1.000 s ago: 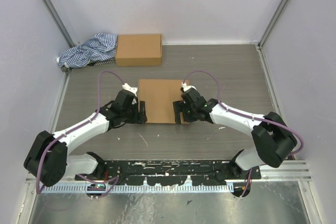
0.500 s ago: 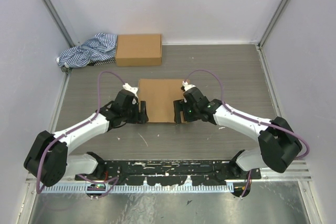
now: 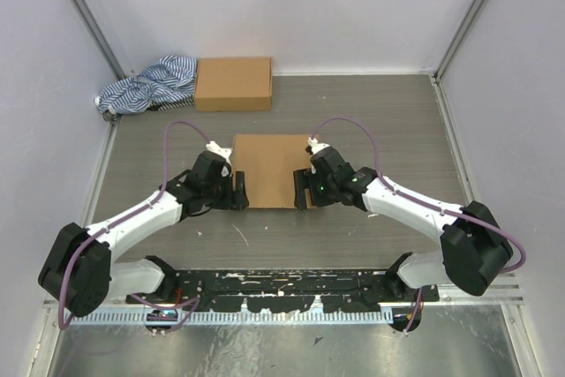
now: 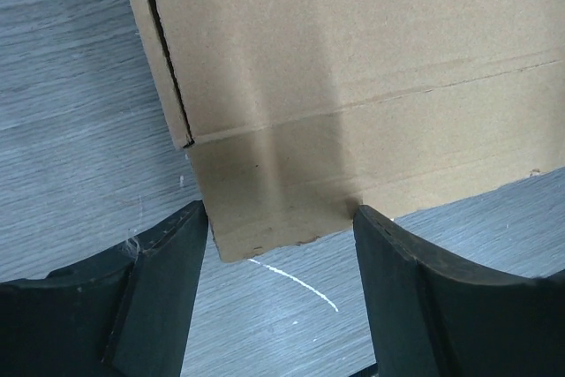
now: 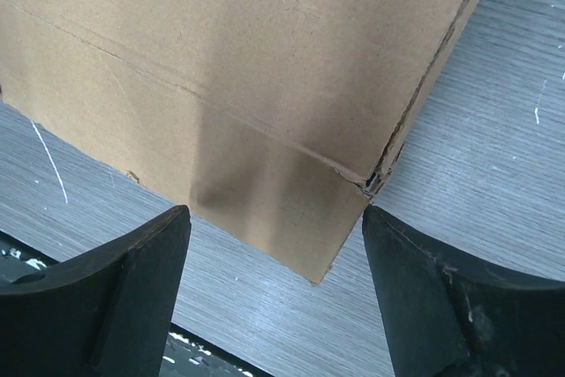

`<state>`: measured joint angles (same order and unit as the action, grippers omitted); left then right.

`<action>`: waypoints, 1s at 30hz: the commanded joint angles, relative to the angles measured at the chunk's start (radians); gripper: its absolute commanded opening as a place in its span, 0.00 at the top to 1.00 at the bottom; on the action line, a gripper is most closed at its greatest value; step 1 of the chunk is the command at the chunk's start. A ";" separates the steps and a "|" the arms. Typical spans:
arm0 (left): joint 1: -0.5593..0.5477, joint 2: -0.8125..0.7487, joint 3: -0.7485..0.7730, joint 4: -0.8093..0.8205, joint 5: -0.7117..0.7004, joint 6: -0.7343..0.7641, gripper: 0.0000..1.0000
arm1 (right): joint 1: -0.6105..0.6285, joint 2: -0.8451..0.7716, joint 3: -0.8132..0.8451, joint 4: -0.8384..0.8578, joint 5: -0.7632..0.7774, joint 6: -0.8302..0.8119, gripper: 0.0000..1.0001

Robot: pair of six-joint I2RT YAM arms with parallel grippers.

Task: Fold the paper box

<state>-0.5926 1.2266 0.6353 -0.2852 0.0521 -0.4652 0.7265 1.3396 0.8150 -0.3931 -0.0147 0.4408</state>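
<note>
Around the work: a second, compact cardboard box [image 3: 233,83] with crisp edges sits against the far wall, well apart from me. A blue-and-white striped cloth [image 3: 148,84] lies crumpled just beside it on its left. A purple cable [image 3: 181,130] arches over each of my arms.

The paper box [image 3: 268,169] lies flat mid-table, between my two grippers. My left gripper [image 3: 238,190] is at its near-left corner and my right gripper [image 3: 301,190] at its near-right corner. From above, my own wrists cover the near ends of its side edges.

Both sets of jaws stand wide apart. In each wrist view a box corner sits in the gap between my black fingers [image 4: 159,280], not clamped.

Materials: plain brown corrugated card, matte, unprinted. A pressed crease crosses the top face near each corner, and a dark slit runs along each side edge. The near edge is slightly ragged. The table [image 3: 397,121] is grey wood-grain with thin white scratches.

Hard to tell: whether my fingertips touch the card. The wrist views cut off the rest of the box, and its underside is hidden.
</note>
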 commanded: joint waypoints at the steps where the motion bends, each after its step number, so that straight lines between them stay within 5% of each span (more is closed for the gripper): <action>1: -0.004 -0.024 0.051 -0.050 0.026 0.003 0.27 | 0.004 -0.003 0.039 0.005 -0.039 0.003 0.17; 30: -0.004 -0.018 0.166 -0.244 0.003 0.003 0.33 | 0.005 0.034 0.144 -0.142 -0.096 0.014 0.22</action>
<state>-0.5926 1.2255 0.7582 -0.4919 0.0509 -0.4652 0.7265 1.3754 0.8997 -0.5327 -0.0586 0.4686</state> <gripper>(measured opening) 0.669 0.772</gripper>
